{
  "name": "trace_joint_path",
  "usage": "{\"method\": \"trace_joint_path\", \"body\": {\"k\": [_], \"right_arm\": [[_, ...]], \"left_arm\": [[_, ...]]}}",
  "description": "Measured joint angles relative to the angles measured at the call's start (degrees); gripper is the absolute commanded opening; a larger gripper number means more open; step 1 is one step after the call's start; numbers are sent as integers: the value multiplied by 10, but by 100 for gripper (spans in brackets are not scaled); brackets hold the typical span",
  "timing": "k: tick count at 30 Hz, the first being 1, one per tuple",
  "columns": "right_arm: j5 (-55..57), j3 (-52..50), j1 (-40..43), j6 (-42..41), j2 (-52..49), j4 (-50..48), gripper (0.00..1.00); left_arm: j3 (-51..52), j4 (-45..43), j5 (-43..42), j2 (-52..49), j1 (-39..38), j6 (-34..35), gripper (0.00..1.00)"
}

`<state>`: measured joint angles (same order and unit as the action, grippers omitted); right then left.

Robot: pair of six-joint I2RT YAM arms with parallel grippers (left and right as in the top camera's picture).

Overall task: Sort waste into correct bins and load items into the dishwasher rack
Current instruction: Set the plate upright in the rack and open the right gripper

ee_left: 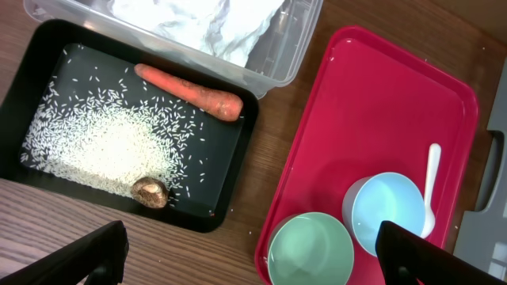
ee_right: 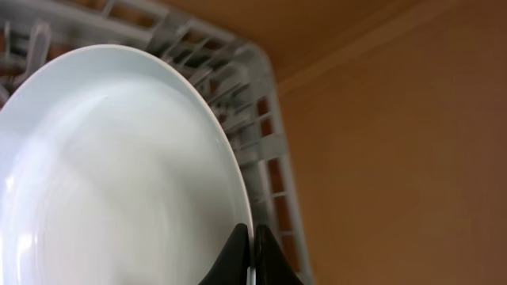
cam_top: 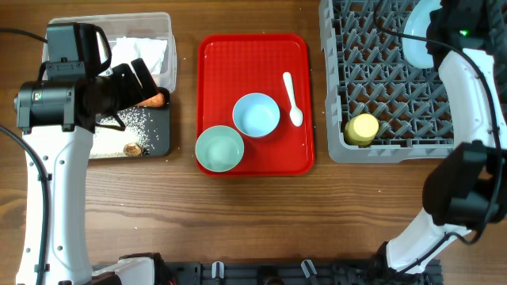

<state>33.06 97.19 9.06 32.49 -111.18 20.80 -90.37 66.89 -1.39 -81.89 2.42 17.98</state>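
Observation:
My left gripper (cam_top: pixel 141 79) hangs open and empty (ee_left: pixel 252 241) above the bins. The black shallow tub (cam_top: pixel 161 141) holds rice grains (ee_left: pixel 103 146), an orange carrot (ee_left: pixel 190 93) and a brown lump (ee_left: pixel 149 191). The clear tub (cam_top: pixel 162 24) holds crumpled white napkins (ee_left: pixel 198 24). My right gripper (ee_right: pixel 252 241) is shut on the rim of the pale blue plate (ee_right: pixel 111 174), held on edge over the grey rack (cam_top: pixel 380 79) at its far right. A yellow cup (cam_top: pixel 363 129) sits in the rack. No red wrapper shows.
The red tray (cam_top: pixel 253 55) lies between bins and rack. It carries the pale blue bowl (cam_top: pixel 256 115), the mint-green bowl (cam_top: pixel 219 149) and the white spoon (cam_top: pixel 292 99). Bare wooden table lies in front.

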Motion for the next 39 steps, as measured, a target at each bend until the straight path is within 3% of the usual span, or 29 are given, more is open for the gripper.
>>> {"method": "trace_joint_path", "body": {"k": [5, 6, 8, 9, 10, 22, 27, 30, 34, 39], "right_arm": [[-5, -1, 0, 2, -21, 11, 5], [-7, -2, 0, 2, -22, 11, 10], [-9, -2, 0, 0, -22, 10, 70], [-11, -2, 0, -2, -22, 10, 92], [-12, -2, 0, -11, -22, 11, 100], [-23, -3, 0, -167, 35, 31, 100], [-193, -2, -3, -237, 144, 96, 100], [-356, 0, -11, -292, 188, 140, 100], [-560, -7, -41, -356, 181, 165, 100], [-655, -51, -112, -388, 146, 169, 99]], "left_arm": [[0, 0, 0, 0, 0, 0, 100], [0, 0, 0, 0, 0, 0, 100], [0, 0, 0, 0, 0, 0, 100], [0, 0, 0, 0, 0, 0, 100], [0, 0, 0, 0, 0, 0, 100], [0, 0, 0, 0, 0, 0, 100], [0, 0, 0, 0, 0, 0, 100], [0, 0, 0, 0, 0, 0, 100], [0, 0, 0, 0, 0, 0, 100], [0, 0, 0, 0, 0, 0, 100]]}}
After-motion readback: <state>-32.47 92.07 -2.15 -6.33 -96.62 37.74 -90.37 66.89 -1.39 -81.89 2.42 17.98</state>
